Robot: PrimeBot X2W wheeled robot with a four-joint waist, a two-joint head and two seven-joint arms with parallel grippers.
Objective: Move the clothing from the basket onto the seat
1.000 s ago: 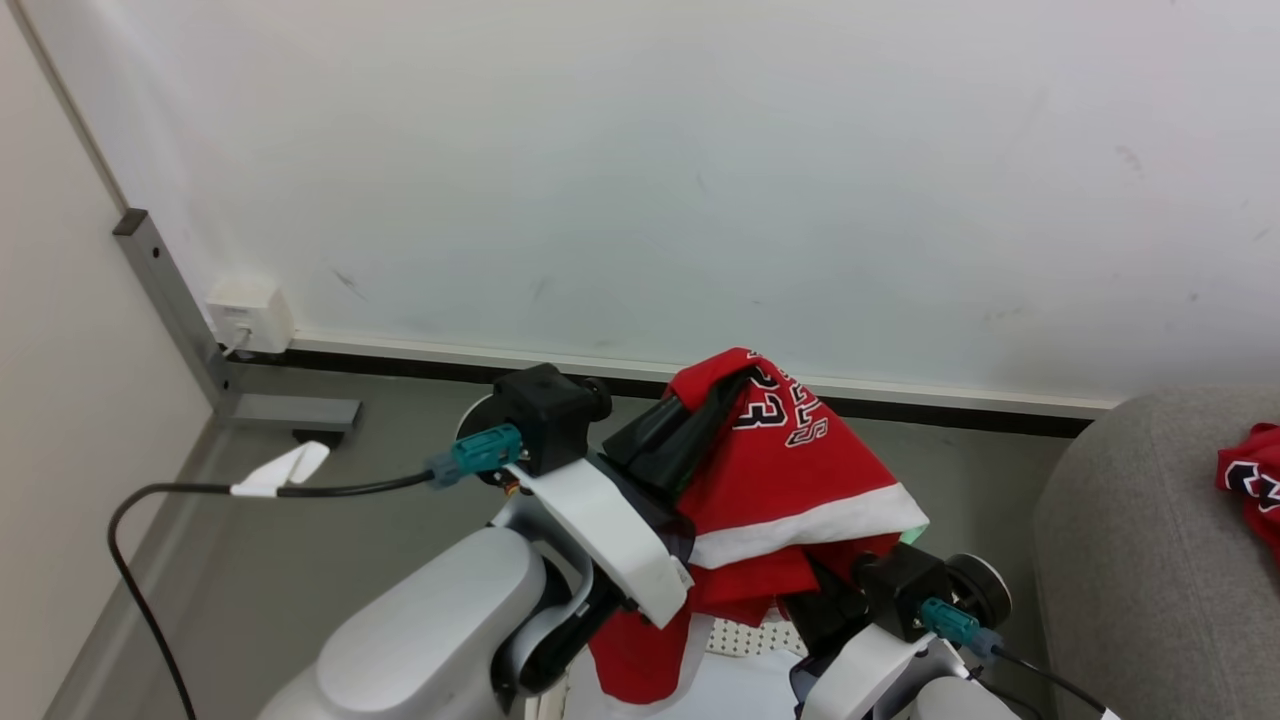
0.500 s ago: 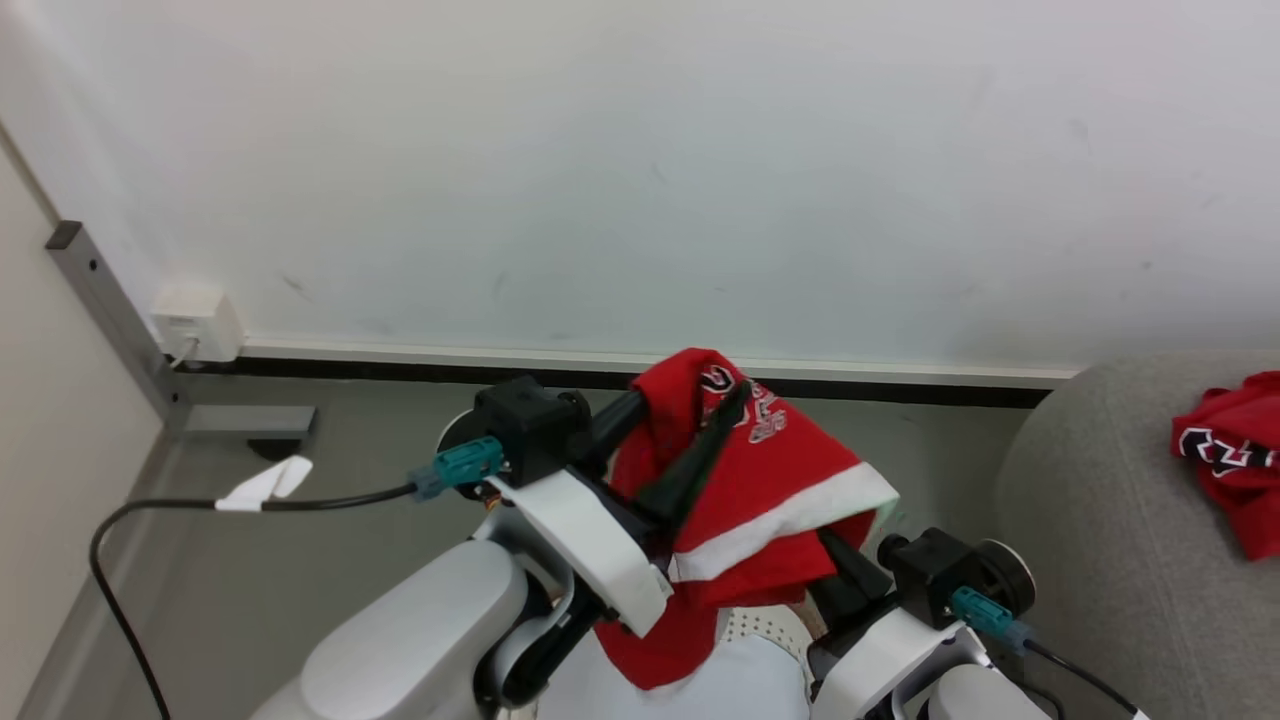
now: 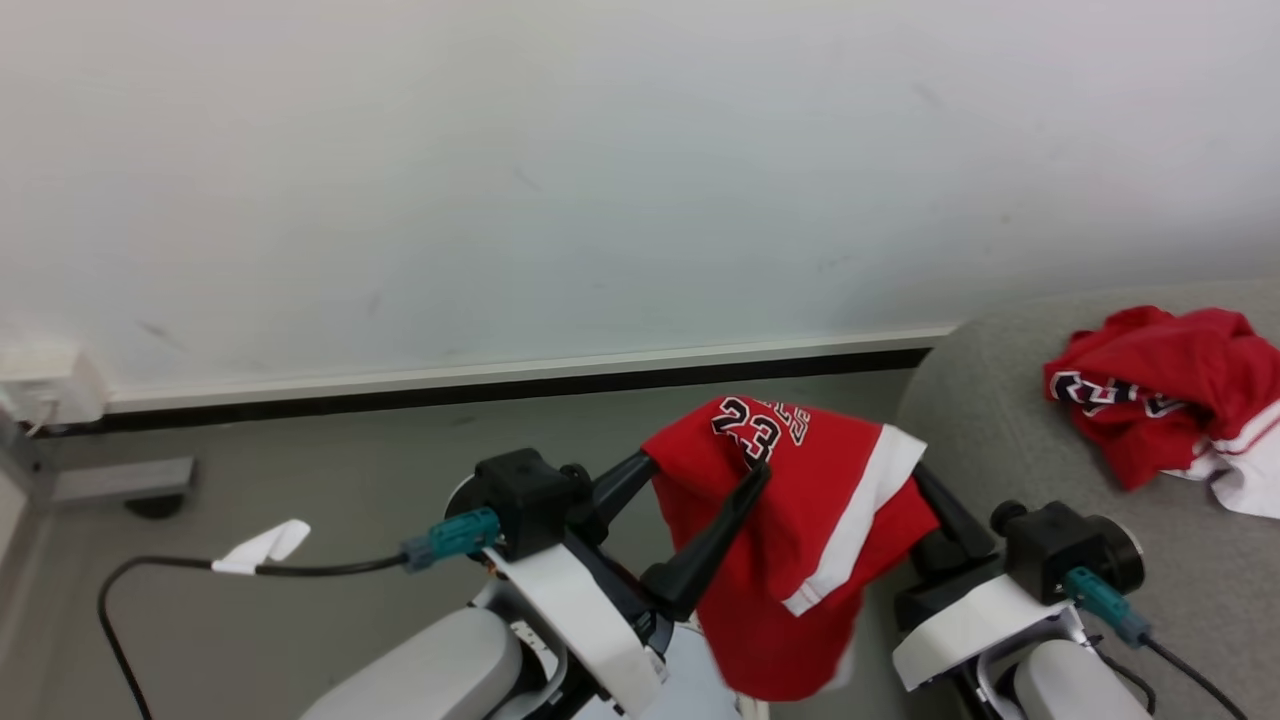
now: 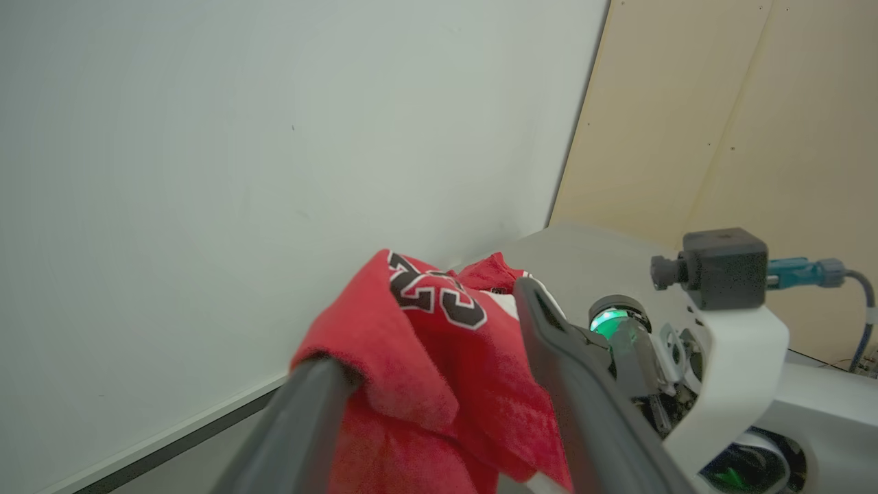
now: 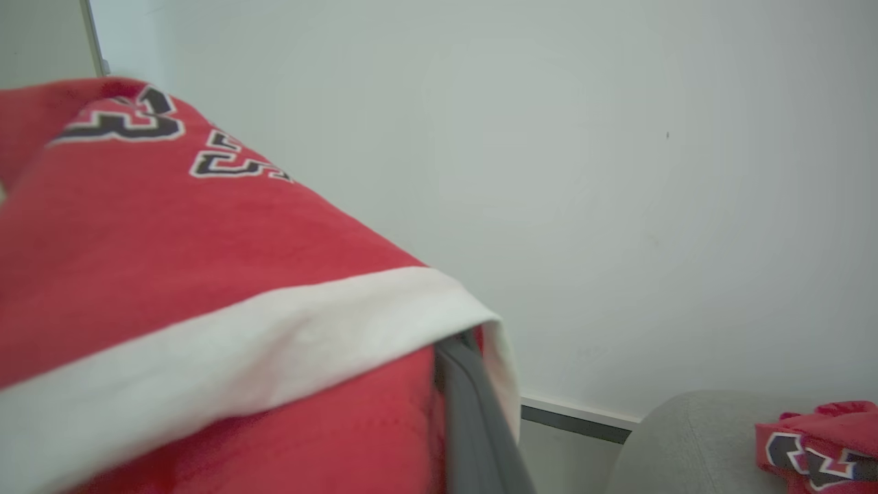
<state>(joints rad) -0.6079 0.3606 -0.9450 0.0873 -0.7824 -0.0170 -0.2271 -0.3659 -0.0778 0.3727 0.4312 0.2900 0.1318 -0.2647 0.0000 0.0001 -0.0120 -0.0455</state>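
A red garment (image 3: pixel 800 520) of the clothing, with white trim and the number 23, hangs in the air between my two grippers. My left gripper (image 3: pixel 706 466) stands open, its fingers (image 4: pixel 583 384) spread wide, and the cloth (image 4: pixel 439 357) drapes over the tip of one of them. My right gripper (image 3: pixel 930 495) is shut on the garment's white-trimmed edge (image 5: pixel 274 329), its tips buried in cloth. A second red garment (image 3: pixel 1160 390) lies crumpled on the grey seat (image 3: pixel 1000 430) at the right. The basket is hidden below my arms.
A white wall (image 3: pixel 600 180) with a dark baseboard (image 3: pixel 500 385) runs behind, above a grey floor (image 3: pixel 330 470). A black cable (image 3: pixel 300 568) with a white tag trails left from my left wrist. A socket box (image 3: pixel 45 395) and a metal bracket (image 3: pixel 120 480) sit at far left.
My left gripper has gone from shut to open, letting go of the garment, which now sags toward the right gripper. The camera has turned right, bringing more of the seat into view.
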